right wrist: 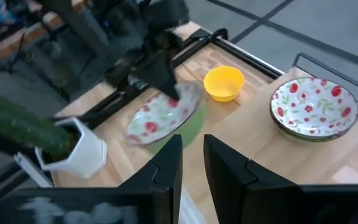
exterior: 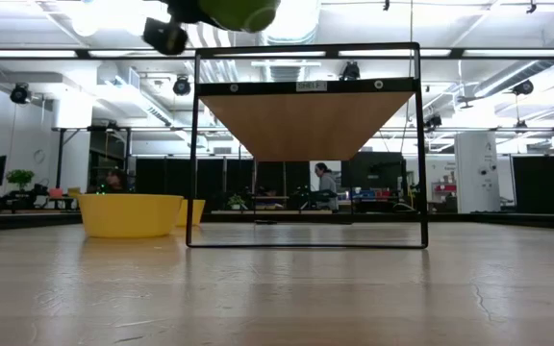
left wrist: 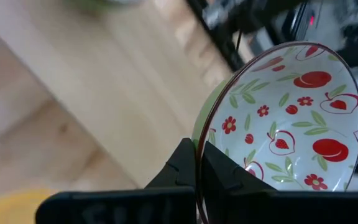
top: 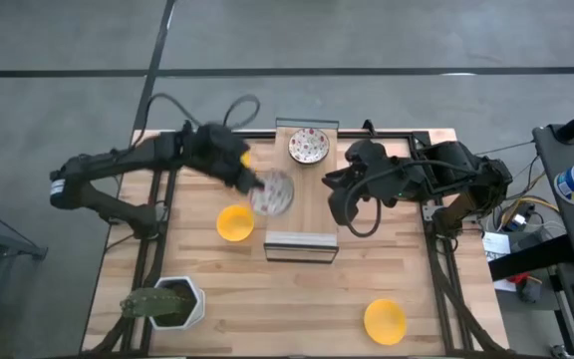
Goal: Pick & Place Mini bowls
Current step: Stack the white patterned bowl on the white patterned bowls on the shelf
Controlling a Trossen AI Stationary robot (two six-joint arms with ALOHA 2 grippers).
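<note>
My left gripper (top: 257, 182) is shut on a white mini bowl (top: 273, 191) with a red-and-green pattern and a green outside, held in the air over the table's middle. In the low view only its green underside (exterior: 243, 12) shows, at the top edge. More patterned bowls (top: 309, 147) sit stacked on the wooden shelf at the far side. One yellow bowl (top: 234, 222) stands on the table just near of the held bowl, and another (top: 385, 320) stands at the near right. My right gripper (top: 339, 204) hovers nearly shut right of the shelf, touching nothing. My left gripper (left wrist: 197, 149) pinches the patterned bowl by its rim (left wrist: 199, 134), with one finger inside the bowl and one on the green outside. The bowl is lifted clear of the table and tilted, and its patterned inside (right wrist: 163, 115) faces up and toward the right arm.
A black wire frame (exterior: 306, 144) carries the wooden shelf (top: 307, 175) across the table's middle. A white hexagonal pot with a cactus (top: 172, 302) stands at the near left corner. Bare tabletop lies between the pot and the near-right yellow bowl.
</note>
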